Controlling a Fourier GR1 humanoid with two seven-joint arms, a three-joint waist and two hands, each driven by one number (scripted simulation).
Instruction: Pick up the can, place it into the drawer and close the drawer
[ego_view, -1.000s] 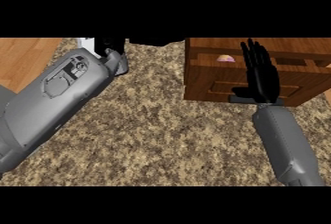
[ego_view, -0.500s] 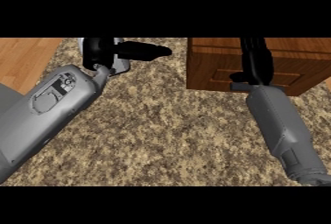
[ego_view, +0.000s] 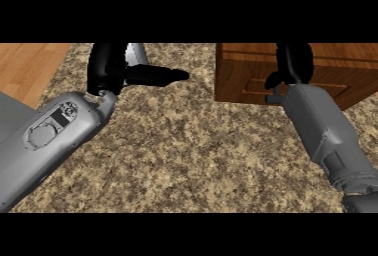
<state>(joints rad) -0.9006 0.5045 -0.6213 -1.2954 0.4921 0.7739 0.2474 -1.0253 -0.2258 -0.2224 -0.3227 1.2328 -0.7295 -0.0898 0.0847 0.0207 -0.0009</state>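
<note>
Surroundings: a speckled brown granite counter (ego_view: 184, 150) fills most of the head view, with a strip of orange wood surface (ego_view: 29, 65) at the far left.
Drawer unit: one wooden drawer (ego_view: 251, 75) stands at the far right on the counter, its front panel with a grooved inset facing left and near; the front looks flush with the box (no gap shows from this angle).
Can: none shows anywhere on the counter or at the drawer, so where it sits cannot be told from this view.
Left hand: the left hand (ego_view: 111, 70) is at the far left above the granite, its fingers running up to the picture's top, its thumb (ego_view: 159, 76) pointing right toward the drawer; a pale grey shape (ego_view: 135, 53) shows just beside the fingers, too little of it to name. The fingers seem relaxed and close on nothing.
Right hand: the right hand (ego_view: 294, 62) lies over the drawer's front and top, fingers straight and pointing far, flat against the wood, holding nothing.
In the way: the right grey forearm (ego_view: 321, 132) covers part of the drawer's front; the left forearm (ego_view: 52, 135) covers the near-left counter.
Count: one drawer, two hands, two forearms.
Writing: none readable (a round panel and a dark slot mark the left forearm, without letters).
</note>
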